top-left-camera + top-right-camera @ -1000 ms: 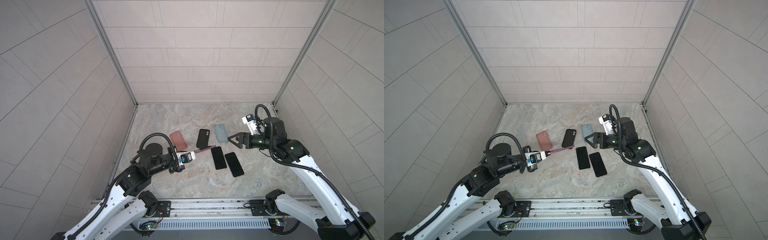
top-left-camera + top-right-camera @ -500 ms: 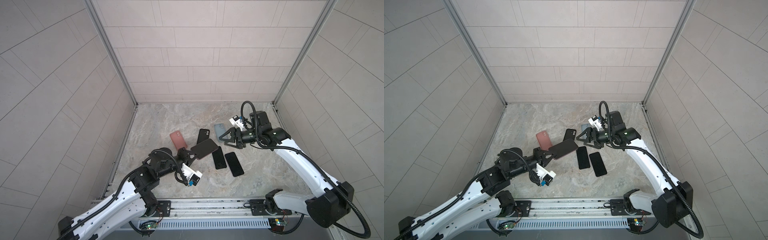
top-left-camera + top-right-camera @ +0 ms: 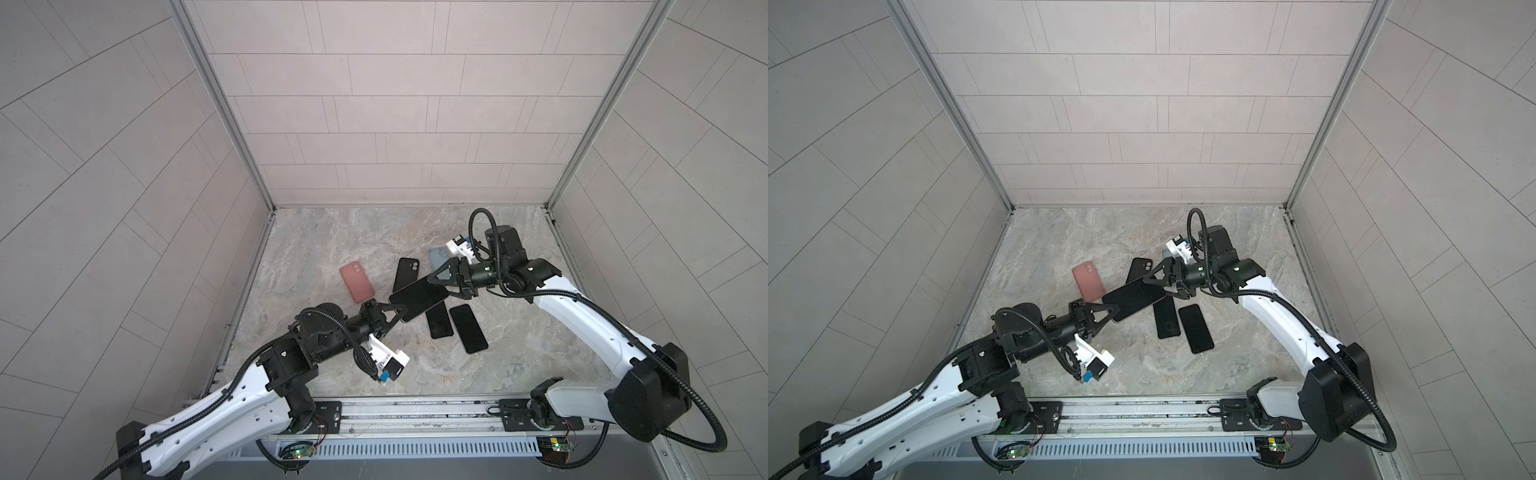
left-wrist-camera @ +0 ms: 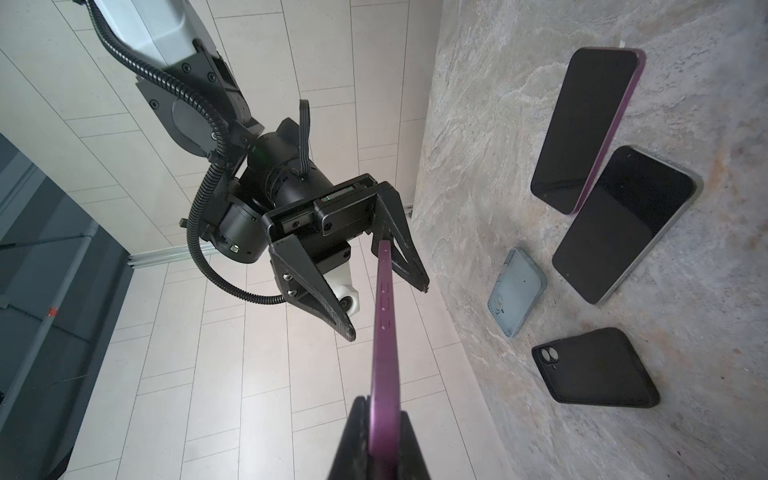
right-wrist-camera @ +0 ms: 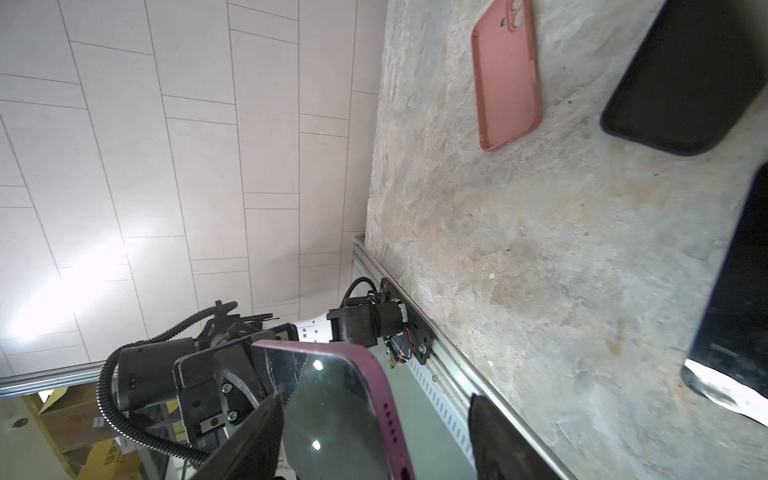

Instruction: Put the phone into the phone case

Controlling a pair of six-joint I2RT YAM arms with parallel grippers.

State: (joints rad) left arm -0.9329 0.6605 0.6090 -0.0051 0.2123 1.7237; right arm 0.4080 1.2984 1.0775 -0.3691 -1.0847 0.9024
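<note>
A purple phone hangs flat above the table, dark screen up. My left gripper is shut on its near end. My right gripper is open, its jaws standing on either side of the phone's far end, with a clear gap at one finger. Three empty phone cases lie on the table: pink, black and blue-grey.
Two more phones lie screen up side by side under and right of the held one: a purple-edged phone and a silver-edged phone. Tiled walls enclose the marble table; a metal rail runs along its front.
My left arm has turned the phone from edge-on to flat and carried it right. The right gripper has come left to the phone's far end, and its jaws have opened.
</note>
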